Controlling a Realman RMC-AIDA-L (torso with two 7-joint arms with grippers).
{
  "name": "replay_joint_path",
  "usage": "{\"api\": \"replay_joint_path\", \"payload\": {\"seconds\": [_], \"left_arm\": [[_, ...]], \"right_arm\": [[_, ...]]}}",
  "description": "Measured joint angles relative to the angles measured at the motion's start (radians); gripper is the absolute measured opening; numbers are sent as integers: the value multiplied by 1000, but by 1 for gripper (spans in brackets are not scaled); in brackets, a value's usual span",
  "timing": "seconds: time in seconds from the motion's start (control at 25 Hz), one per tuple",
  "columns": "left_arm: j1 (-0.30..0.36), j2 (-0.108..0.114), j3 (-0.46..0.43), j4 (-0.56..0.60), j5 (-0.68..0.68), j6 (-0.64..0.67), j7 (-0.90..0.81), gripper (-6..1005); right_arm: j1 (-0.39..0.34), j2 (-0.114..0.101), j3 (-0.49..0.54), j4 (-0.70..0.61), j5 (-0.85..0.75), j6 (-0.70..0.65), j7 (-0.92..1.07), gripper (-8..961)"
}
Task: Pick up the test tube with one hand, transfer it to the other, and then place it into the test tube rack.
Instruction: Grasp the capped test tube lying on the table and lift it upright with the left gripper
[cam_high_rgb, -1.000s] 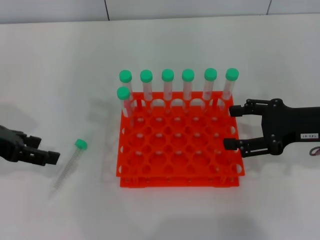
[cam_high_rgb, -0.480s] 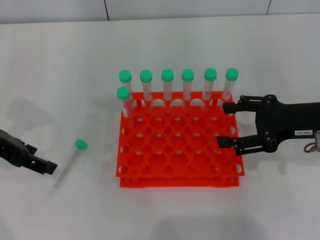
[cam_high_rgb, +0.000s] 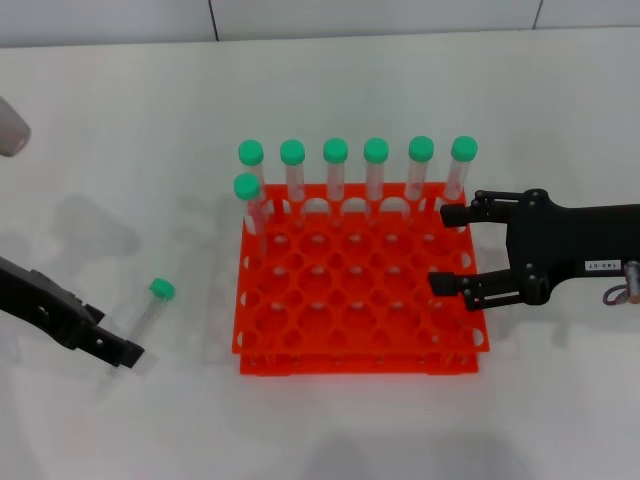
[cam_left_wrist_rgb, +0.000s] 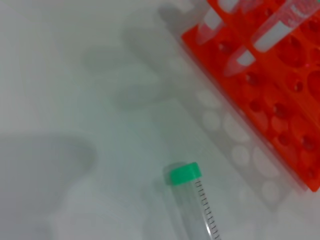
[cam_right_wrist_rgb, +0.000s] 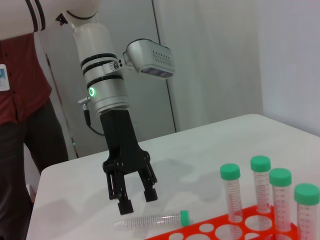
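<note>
The test tube (cam_high_rgb: 147, 316) lay flat on the white surface (cam_high_rgb: 120, 150), off to the left of the test tube rack (cam_high_rgb: 358, 300) and apart from it. Its green cap pointed away from the robot and its clear tip pointed back toward it. In the left wrist view the green cap and the marks on the clear tube (cam_left_wrist_rgb: 192, 200) showed close up, with a corner of the orange rack (cam_left_wrist_rgb: 270, 100) nearby.

The left gripper (cam_high_rgb: 128, 353) was right at the tip end of the tube, low over the surface. In the right wrist view it (cam_right_wrist_rgb: 134, 199) hung straight down from a silver wrist with a green light, just above the lying tube (cam_right_wrist_rgb: 152, 219). Its jaws were spread apart with nothing between them, and they did not touch the tube.

The right gripper (cam_high_rgb: 445, 249) reached in from the right, over the right side of the rack. Its jaws were spread wide and held nothing. It had a small white label on its black body.

Seven other tubes with green caps (cam_high_rgb: 335, 150) stood up in the rack. Six stood in the far row and one more (cam_high_rgb: 247, 187) stood in the next row, at the left end.

A person in a dark red shirt (cam_right_wrist_rgb: 22, 70) stood behind the surface in the right wrist view.
</note>
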Motion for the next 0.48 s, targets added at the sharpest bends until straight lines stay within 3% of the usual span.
{"api": "replay_joint_path", "payload": {"seconds": [0.48], "left_arm": [[3,-18,59,-32,2,-23,-1,858]], "right_arm": [[0,0,-1,4,0,4,-1,858]]}}
